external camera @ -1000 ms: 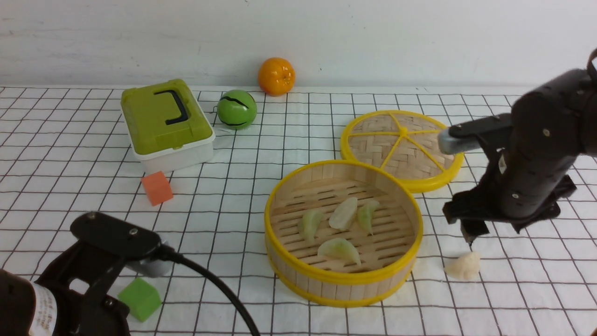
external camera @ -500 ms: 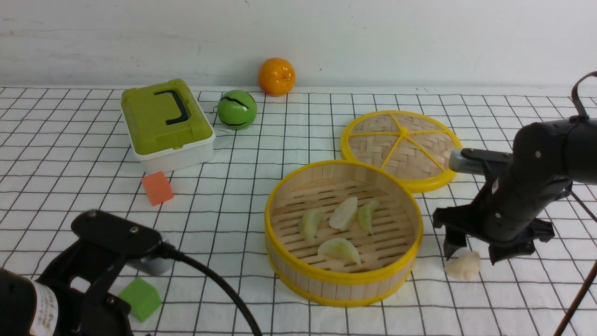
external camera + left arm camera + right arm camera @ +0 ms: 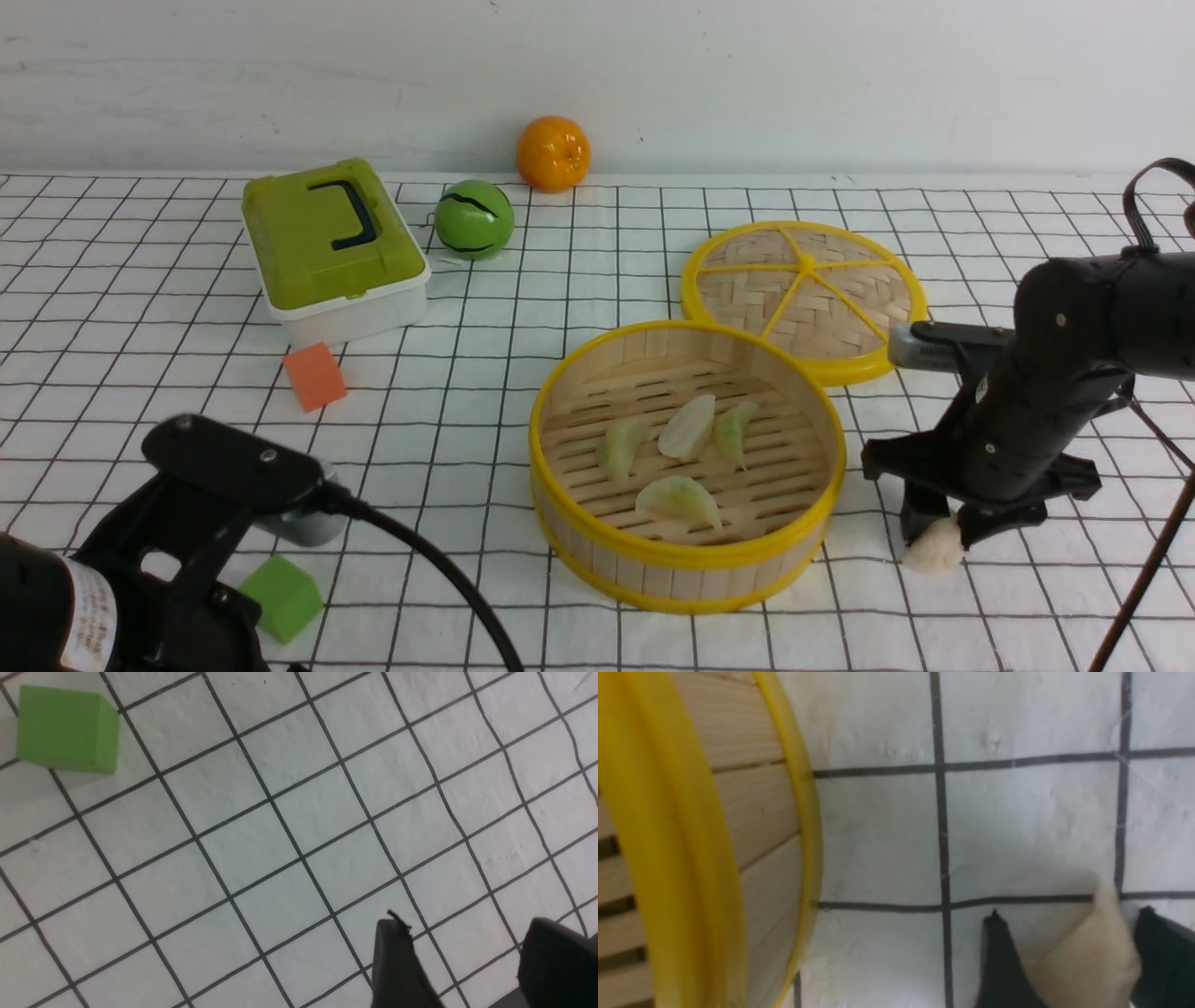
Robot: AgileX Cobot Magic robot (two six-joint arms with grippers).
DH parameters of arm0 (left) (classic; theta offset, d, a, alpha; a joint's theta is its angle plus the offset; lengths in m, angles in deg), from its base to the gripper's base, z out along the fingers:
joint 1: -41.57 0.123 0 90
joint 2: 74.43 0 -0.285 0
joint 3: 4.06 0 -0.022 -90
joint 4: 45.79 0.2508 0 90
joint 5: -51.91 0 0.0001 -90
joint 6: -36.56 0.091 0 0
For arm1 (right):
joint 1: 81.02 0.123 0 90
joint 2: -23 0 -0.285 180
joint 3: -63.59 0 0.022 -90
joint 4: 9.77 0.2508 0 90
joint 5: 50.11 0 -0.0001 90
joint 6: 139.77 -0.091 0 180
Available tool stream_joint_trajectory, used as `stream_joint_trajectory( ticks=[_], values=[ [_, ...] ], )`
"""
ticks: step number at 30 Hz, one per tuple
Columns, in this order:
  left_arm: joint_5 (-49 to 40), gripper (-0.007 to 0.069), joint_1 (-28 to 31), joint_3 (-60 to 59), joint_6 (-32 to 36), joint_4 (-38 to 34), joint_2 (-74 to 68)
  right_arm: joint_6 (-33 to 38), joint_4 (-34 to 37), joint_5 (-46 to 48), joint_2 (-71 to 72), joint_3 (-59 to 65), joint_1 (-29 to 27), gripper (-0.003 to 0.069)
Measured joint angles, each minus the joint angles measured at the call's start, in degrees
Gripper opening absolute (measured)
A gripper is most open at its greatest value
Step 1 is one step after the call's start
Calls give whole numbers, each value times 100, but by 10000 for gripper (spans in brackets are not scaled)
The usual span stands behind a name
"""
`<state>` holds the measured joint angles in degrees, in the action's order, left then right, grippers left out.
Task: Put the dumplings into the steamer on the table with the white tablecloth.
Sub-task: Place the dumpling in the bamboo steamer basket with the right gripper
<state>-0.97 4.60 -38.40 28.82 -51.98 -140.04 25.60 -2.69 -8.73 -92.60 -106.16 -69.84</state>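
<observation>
The front camera sits on the robot's own side between its two arms, raised, looking forward and down across the white grid-printed cloth surface (image 3: 140, 280) to the pale back wall (image 3: 840, 75). The left wrist camera faces almost straight down, close over the cloth, and shares the green foam cube (image 3: 65, 728) with the front view. The right wrist camera is even nearer, sharing the side of the round bamboo steamer (image 3: 756, 807) and the cream pleated dumpling (image 3: 1087, 956).

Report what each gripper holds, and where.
The right gripper pinches the cream-white pleated toy dumpling across its sides between the jaws. The left gripper holds nothing, jaws open.
</observation>
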Motion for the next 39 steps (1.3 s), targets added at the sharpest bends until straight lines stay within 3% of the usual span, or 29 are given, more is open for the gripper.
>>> stream_joint_trajectory(
  ticks=[3,12,17,20,24,39],
  values=[
    [-55,355,0,0,0,0,0,415,143,260,164,0,0,209],
    [-97,355,0,0,0,7,0,1174,177,832,1238,-155,69,213],
    [-33,355,0,0,0,7,0,1431,171,1189,1353,-700,489,213],
    [-15,355,0,0,-5,-3,0,1544,176,1222,1192,-1240,1086,213],
    [-15,355,0,0,-19,-46,0,1556,130,1121,694,-1713,1429,213],
    [-429,332,0,-5,-19,126,220,774,-212,661,-599,-1939,1458,213]
  ],
)
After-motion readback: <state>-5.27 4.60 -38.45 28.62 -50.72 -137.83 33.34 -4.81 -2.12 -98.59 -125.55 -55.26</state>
